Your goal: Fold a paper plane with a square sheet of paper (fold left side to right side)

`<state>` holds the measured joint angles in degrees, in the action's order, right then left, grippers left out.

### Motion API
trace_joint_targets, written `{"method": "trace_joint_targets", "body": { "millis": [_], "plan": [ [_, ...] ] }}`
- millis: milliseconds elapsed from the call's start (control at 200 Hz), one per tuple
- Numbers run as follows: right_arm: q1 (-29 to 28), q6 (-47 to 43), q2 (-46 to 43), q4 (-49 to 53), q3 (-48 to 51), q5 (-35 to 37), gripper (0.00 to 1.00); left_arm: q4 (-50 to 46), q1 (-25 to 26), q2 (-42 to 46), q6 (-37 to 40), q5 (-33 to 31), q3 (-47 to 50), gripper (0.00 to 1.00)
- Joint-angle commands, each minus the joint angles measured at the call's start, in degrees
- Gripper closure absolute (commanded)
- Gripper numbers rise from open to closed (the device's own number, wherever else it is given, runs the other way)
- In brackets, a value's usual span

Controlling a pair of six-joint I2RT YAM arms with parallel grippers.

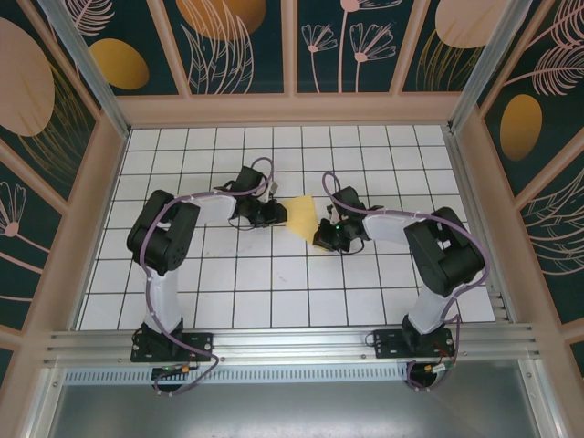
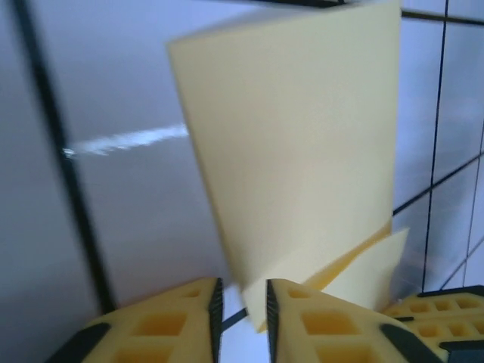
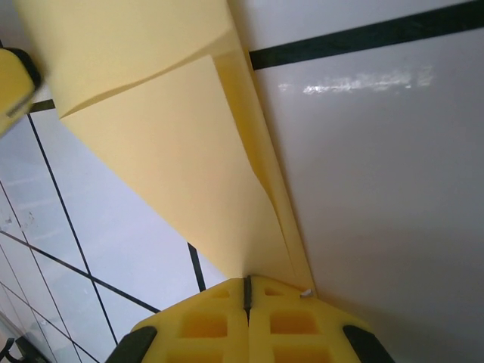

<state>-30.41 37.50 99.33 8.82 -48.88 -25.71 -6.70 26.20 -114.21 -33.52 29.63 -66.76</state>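
Sheet of paper (image 1: 303, 215): yellow, folded, centre of the top frame, between both pincers over the gridded counter (image 1: 274, 292).
Left pincer (image 2: 242, 306): jaws slightly apart at the paper's corner.
Right pincer (image 3: 246, 286): closed, pinching the paper's edge.

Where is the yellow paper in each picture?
Top view: yellow paper near the middle of the white table.
Left wrist: centre, rising above the left claw.
Right wrist: upper left, narrowing down into the shut right claw.
Shared landmark: the table's black grid lines.
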Motion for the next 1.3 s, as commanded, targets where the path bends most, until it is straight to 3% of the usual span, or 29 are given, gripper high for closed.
{"method": "trace_joint_targets", "body": {
  "millis": [0,55,300,475,931,1081,1291],
  "plan": [
    [0.27,-3.54,-3.35,0.71,0.71,1.58,0.97,-2.90,-0.99,5.46,1.03,-3.92,0.84,0.67],
    [0.27,-5.41,-5.44,0.65,0.22,2.60,0.94,-2.50,-0.98,7.26,0.30,-3.70,1.85,0.63],
    [1.42,-11.65,-12.85,0.05,-0.30,8.93,0.58,4.71,-0.88,9.75,-5.04,2.57,7.55,0.50],
    [2.35,-16.68,-8.54,-1.36,-2.23,7.61,0.51,6.35,-0.91,7.79,-6.49,3.45,7.65,0.49],
    [2.53,-20.90,2.63,-3.58,-8.49,3.74,0.59,6.07,-0.71,6.69,-6.86,4.12,7.52,0.48],
    [2.61,-21.05,3.74,-3.75,-8.65,3.65,0.68,5.73,-0.71,6.71,-6.98,3.91,7.17,0.48],
    [3.63,-21.32,3.09,-3.68,-8.08,3.81,0.89,5.55,-0.29,6.35,-7.26,4.12,6.66,0.47]
  ]
}}
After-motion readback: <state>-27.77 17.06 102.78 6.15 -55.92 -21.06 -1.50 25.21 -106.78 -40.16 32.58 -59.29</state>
